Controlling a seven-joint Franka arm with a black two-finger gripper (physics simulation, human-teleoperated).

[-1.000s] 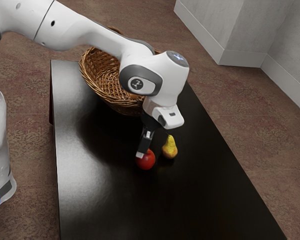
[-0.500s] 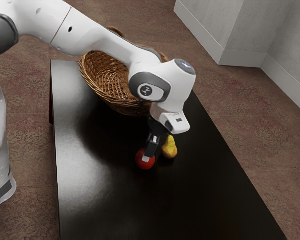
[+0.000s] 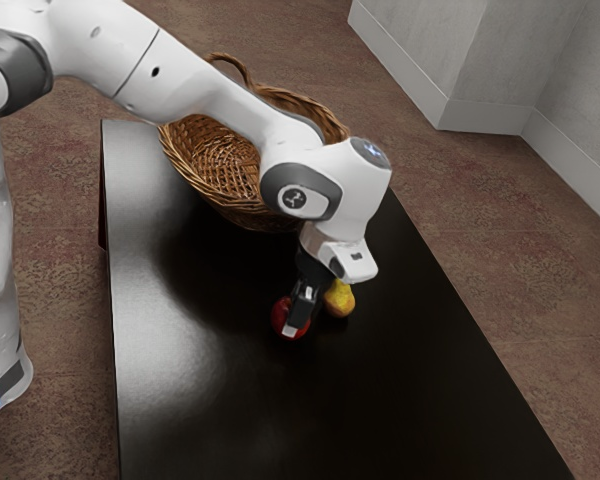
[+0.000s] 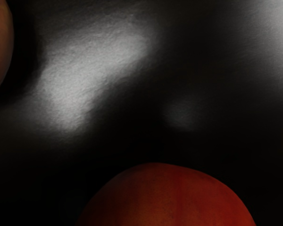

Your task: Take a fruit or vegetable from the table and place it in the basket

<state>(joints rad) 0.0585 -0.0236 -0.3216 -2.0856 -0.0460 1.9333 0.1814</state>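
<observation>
1. Red fruit (image 3: 278, 319): round, smooth, on table (image 3: 210, 400) right at gripper (image 3: 291, 328), partly hidden by it; cut off in wrist view.
2. Gripper: can't tell if clenched or released.
3. Yellow-brown pear (image 3: 341, 303): just beside gripper, top hidden.
4. Basket (image 3: 185, 165): woven wicker, apart from gripper, partly behind arm (image 3: 205, 95).
5. Table: dark, glossy.

The white arm (image 3: 85, 40) comes in from the exterior view's upper left, its forearm (image 3: 205, 95) sloping down toward that view's right. At the forearm's end the rounded wrist (image 3: 352, 195) bends downward, and beneath it the black hand (image 3: 294, 324) points down, its tip leaning toward the exterior view's left
</observation>
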